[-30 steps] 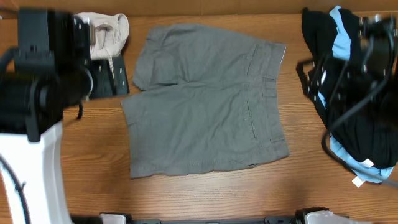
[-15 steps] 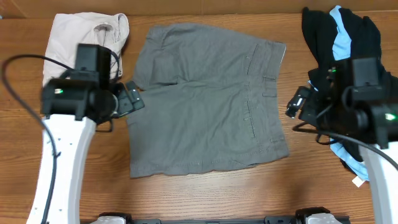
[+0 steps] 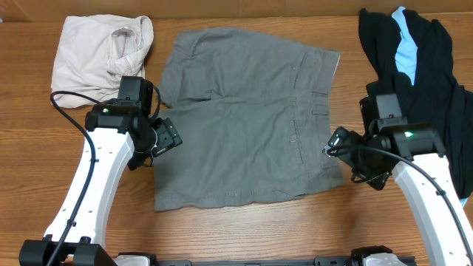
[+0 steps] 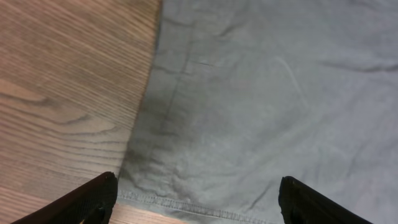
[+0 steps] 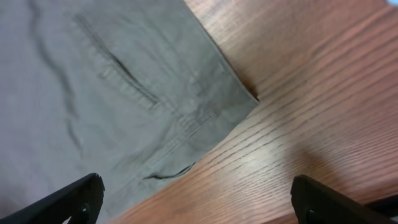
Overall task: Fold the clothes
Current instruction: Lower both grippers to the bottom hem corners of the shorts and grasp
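I had the grey shorts (image 3: 244,118) lying flat in the middle of the bench (image 3: 244,236), with the waistband (image 3: 325,111) toward my right arm. My left gripper (image 3: 167,137) hung over the leg hem (image 4: 186,202), jaws wide apart and empty. The right gripper (image 3: 334,142) was likewise spread over the waistband corner, beside a slit pocket (image 5: 118,65). An off-white garment (image 3: 100,52) lay at the far left, and black and light-blue ones (image 3: 414,52) at the far right.

Wood-grain table (image 3: 244,229) shows around the garments, evenly lit.
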Tool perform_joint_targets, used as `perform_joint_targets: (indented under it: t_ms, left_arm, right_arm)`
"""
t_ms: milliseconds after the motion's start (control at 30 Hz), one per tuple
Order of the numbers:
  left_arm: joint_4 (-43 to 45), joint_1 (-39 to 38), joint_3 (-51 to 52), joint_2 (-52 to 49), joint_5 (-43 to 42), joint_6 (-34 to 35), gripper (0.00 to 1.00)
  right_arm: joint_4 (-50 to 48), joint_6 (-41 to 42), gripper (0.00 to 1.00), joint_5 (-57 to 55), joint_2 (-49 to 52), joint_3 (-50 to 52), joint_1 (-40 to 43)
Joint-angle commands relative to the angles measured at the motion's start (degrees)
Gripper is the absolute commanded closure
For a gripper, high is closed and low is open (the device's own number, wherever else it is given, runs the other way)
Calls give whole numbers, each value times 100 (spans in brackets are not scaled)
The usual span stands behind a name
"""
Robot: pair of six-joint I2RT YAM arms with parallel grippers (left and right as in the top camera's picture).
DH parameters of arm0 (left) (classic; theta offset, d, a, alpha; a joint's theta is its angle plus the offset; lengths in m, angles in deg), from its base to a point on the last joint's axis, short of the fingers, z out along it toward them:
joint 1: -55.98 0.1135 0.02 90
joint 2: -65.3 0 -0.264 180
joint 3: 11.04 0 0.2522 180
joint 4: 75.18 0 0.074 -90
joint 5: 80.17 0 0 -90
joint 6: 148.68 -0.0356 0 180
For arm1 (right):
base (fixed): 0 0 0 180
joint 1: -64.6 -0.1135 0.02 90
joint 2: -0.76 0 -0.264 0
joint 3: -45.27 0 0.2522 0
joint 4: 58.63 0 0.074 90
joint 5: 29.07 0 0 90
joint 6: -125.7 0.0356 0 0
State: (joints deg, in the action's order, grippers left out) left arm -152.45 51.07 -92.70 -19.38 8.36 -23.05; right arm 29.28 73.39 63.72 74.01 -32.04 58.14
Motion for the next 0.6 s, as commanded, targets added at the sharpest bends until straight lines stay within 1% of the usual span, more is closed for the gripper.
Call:
perform_joint_targets:
  t_ms: [0,167,267,433,567]
  left_arm:
    - [81,-7,184,4,260,501,15]
    - [404,-7,811,4,229,979,16]
    - [476,-7,1158,4,142,984,18]
    - [247,-20,1390,13,-68,981,18]
    - [0,-229,1392,177,-131,1069,18]
  right_arm:
    - [-181,599,0,-118,-35,433,-7]
    - [-428,839,0,-122,-39,968,-7]
    - [-428,839,0,-120,-39,1091,-7]
    - [-470,837,0,-26,-39,1252,-9]
    - [-608,837,0,-9,-39,1403,-17]
